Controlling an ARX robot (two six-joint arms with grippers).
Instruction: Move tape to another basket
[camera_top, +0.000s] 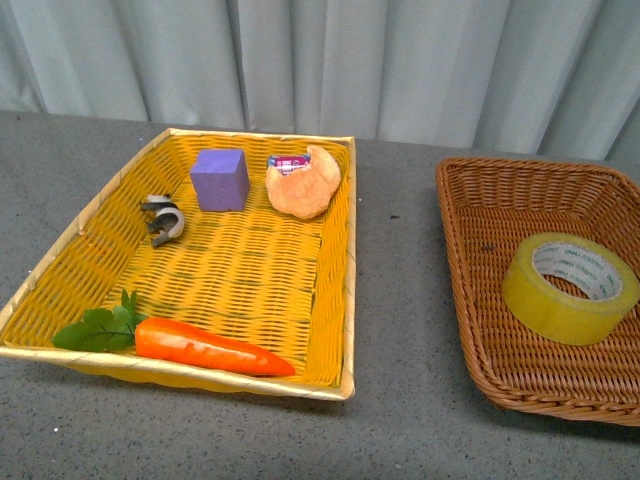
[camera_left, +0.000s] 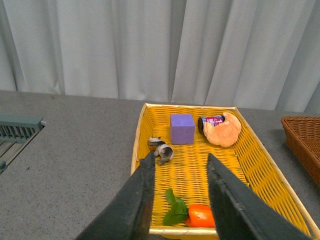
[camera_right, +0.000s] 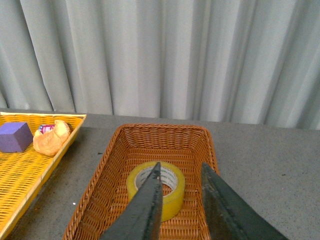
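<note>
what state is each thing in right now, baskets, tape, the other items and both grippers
tape: lying flat in the brown basket, not gripped
yellow basket: holds five items
purple block: upright, near the far wall
croissant: leaning in the far corner
carrot: lying along the near edge
clip: on its side
left gripper: open, empty
right gripper: open, empty

dark grey, flat tapering fingers (camera_left: 135, 200) on each hand

tape (camera_top: 570, 288): translucent yellow (white printed core) | basket (camera_top: 480, 215): brown weave | cube (camera_top: 220, 179): purple | carrot (camera_top: 210, 347): orange
</note>
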